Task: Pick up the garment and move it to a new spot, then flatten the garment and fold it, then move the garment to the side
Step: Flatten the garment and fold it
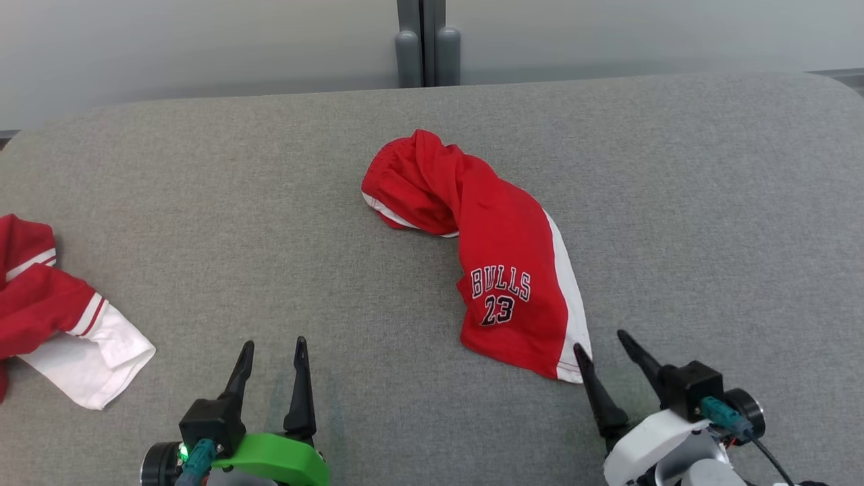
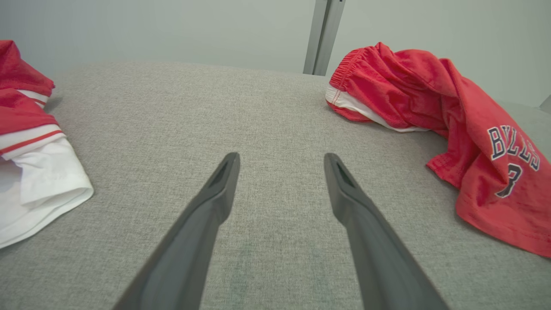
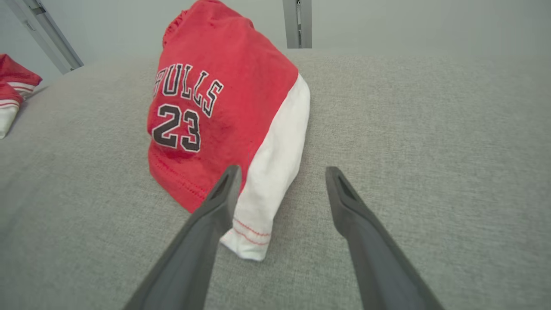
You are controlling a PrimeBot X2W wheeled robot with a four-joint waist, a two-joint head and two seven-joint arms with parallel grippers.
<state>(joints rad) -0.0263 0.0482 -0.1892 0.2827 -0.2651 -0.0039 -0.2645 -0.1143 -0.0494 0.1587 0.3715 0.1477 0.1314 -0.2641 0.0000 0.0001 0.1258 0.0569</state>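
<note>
Since the red shorts [image 1: 499,270] lie crumpled and twisted near the middle of the grey table [image 1: 709,202], held by nothing, the flattening, folding and setting aside all look undone; whether this is already their new spot I cannot tell. The left gripper [image 1: 273,347] and right gripper [image 1: 599,341] sit at the near edge, jaws spread and empty, the right one just beside the shorts' near white corner. Another red-and-white garment [image 1: 61,324] lies at the left edge.

I see red shorts [image 1: 499,270] with a white side panel and dark, white-edged BULLS 23 lettering. The second garment [image 1: 47,317]: red, white hem, thin red stripe. The tabletop [image 1: 270,223]: plain grey weave. The left gripper [image 1: 274,342]: black on a green mount. The right gripper [image 1: 599,339]: black on white.
</note>
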